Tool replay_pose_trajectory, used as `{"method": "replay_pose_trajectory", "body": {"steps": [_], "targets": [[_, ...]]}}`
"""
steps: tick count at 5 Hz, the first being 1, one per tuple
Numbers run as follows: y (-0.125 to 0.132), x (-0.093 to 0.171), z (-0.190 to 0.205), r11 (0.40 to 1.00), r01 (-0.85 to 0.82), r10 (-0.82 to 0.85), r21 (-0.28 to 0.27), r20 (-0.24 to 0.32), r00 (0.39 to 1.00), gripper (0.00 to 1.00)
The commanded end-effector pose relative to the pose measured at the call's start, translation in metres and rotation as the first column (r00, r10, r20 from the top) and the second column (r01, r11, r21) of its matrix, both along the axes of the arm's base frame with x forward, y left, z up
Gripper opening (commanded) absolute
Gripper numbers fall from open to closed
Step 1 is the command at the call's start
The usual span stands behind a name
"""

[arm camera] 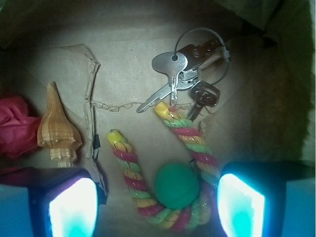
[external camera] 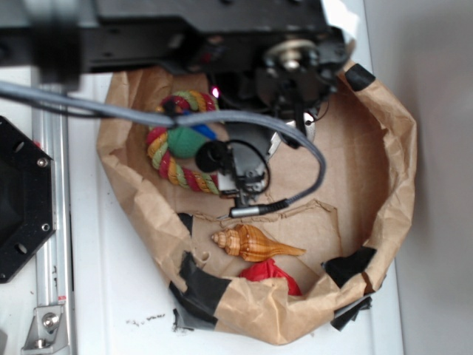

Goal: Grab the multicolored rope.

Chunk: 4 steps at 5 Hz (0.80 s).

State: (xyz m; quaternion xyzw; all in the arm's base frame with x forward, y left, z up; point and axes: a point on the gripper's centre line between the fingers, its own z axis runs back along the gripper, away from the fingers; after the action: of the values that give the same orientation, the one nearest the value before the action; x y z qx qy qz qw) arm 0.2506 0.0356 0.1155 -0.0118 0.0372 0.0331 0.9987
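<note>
1. In your wrist view, the gripper (arm camera: 158, 207) sits at the bottom edge, at 6 o'clock. Its two glowing pads (arm camera: 71, 207) stand wide apart at 7 and 5 o'clock, and nothing is clamped between them.
2. Between those pads lies the rope (arm camera: 163, 215), red, yellow and pale green strands twisted together and bent in a U. The bend is nearest you, and both yellow-tipped ends point away toward 12 o'clock.
3. A green ball (arm camera: 177, 185) sits inside the bend of the rope, touching it, a little toward the 5 o'clock pad.
4. You cannot tell from either view whether the pads touch the rope; in the wrist view they look clear of it on both sides.
5. At 9 o'clock from the rope, well apart, you see a striped orange-brown seashell (arm camera: 57, 132), its point aimed at 12 o'clock.
6. Just beyond the shell at 9 o'clock, touching it, lies a crumpled red cloth (arm camera: 15, 126).
7. Farther out, at 12 to 1 o'clock, a bunch of keys (arm camera: 185, 74) on a ring rests just past the right-hand rope end, which touches or nearly touches them.
8. Everything lies on brown paper (arm camera: 128, 64), whose raised walls ring the scene in the exterior view, patched with black tape (external camera: 203, 285) at about 7, 4 and 1 o'clock.
</note>
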Motion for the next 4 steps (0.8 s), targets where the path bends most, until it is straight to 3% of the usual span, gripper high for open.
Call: {"method": "replay_pose_trajectory", "body": {"steps": [1, 2, 4], "targets": [[-0.036, -0.023, -0.066, 0.951, 0.306, -0.303, 0.051, -0.055, 0.951, 1.00], [-0.022, -0.032, -0.084, 0.846, 0.532, -0.530, 0.036, -0.044, 0.847, 1.00], [-0.018, -0.036, -0.091, 0.835, 0.550, -0.547, 0.027, -0.071, 0.834, 1.00]]}}
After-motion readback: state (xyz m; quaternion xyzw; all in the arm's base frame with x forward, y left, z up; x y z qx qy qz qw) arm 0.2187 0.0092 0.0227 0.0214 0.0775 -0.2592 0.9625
